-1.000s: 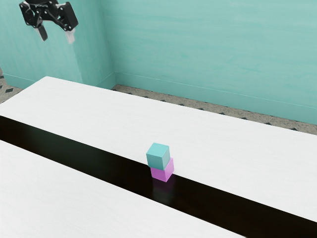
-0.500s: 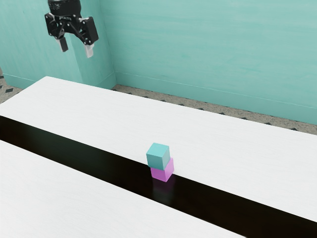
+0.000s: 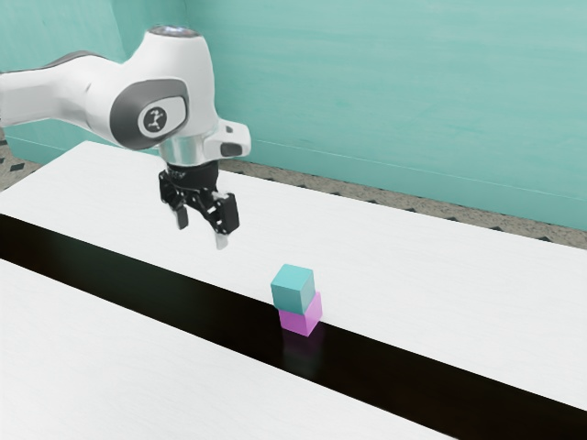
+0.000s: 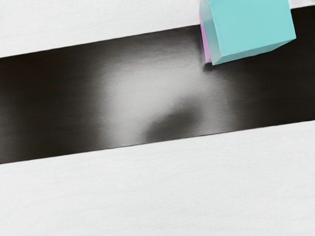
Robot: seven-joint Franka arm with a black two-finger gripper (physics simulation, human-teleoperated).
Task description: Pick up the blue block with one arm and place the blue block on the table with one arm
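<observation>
Blue block is resting squarely on top of the pink block, and you are seeing it upright, its top face looking upward. One broad side is facing the exterior camera, while a narrower-looking side is turning toward the exterior view's right. Its sides are appearing roughly equal, so you can't be picking out a long axis. Beneath the pink block, the dark strip is running lengthwise along the table, and the blue block's edges are lying slightly askew to it. White tabletop is stretching to both sides of the strip and the pink block. Above the pink block's level, toward the exterior view's left, your gripper is hanging with its fingers spread well apart, pointing down and gripping nothing. Well beyond the pink block, the teal wall is rising.
</observation>
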